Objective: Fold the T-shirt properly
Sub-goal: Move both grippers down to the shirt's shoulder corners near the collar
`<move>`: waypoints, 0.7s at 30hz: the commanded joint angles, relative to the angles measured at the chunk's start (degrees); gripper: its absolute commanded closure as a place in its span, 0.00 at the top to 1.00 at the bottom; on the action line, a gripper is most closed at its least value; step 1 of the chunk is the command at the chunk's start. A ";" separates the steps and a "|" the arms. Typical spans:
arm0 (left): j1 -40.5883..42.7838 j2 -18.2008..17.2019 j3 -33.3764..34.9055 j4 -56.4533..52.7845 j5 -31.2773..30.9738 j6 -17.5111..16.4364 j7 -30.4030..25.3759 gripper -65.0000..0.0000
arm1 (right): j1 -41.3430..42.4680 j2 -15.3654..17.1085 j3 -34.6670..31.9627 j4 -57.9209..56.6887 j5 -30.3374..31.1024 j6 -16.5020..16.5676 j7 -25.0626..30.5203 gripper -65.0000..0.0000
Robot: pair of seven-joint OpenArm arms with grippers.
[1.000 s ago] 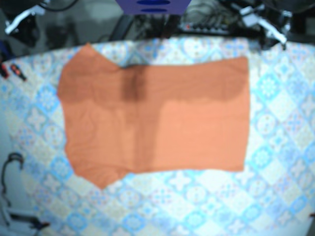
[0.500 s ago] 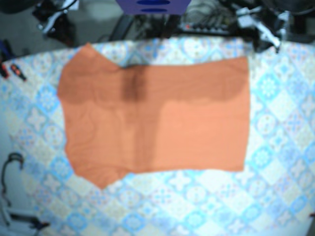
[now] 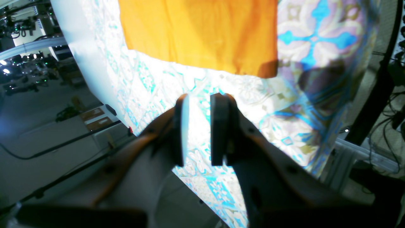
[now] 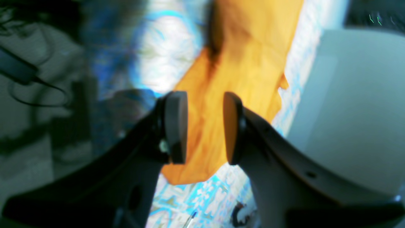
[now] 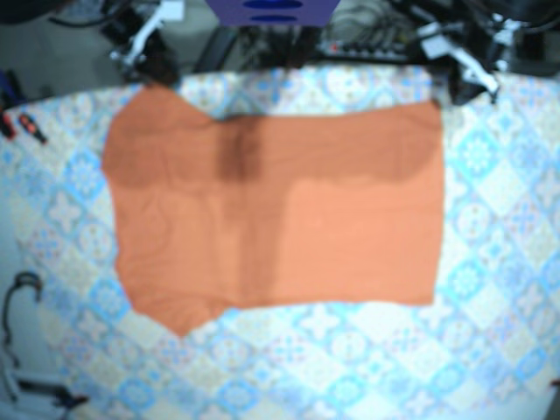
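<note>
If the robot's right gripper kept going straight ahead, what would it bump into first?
Most likely the orange cloth T-shirt, which shows between the fingers of the open right gripper, spread on the blue patterned tablecloth. The view is blurry, so depth is uncertain.

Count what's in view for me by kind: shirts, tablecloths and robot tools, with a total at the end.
T-shirt, orange, spread flat: 1
tablecloth, blue patterned: 1
robot tools: 2, the left tool, mostly shut, and the right tool, partly open, both holding nothing
Total: 4
</note>
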 commanded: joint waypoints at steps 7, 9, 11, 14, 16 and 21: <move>0.55 1.39 -0.56 0.85 0.18 0.88 0.28 0.19 | 3.86 0.39 -6.79 -0.08 0.48 -0.62 -3.51 0.30; 0.63 1.39 -0.56 0.85 0.00 0.88 0.28 0.19 | 3.25 -0.22 -6.88 -0.96 0.48 -0.09 -3.51 0.30; 0.63 1.48 -0.56 0.85 -0.09 0.88 0.28 0.19 | 2.54 -0.49 -6.35 -2.19 0.48 0.61 -3.51 0.30; 0.63 1.48 -0.47 0.85 -0.09 0.88 0.28 0.19 | 2.02 -0.49 -6.18 -4.39 0.65 0.61 -3.51 0.30; 0.55 1.48 -0.47 0.85 -0.09 0.88 0.28 0.19 | 1.66 -0.49 -5.65 -5.44 1.27 0.61 -3.51 0.30; 0.55 1.48 -0.56 0.85 -0.09 0.88 0.28 0.19 | 3.42 -0.75 -4.77 -8.52 4.70 0.61 -3.60 0.30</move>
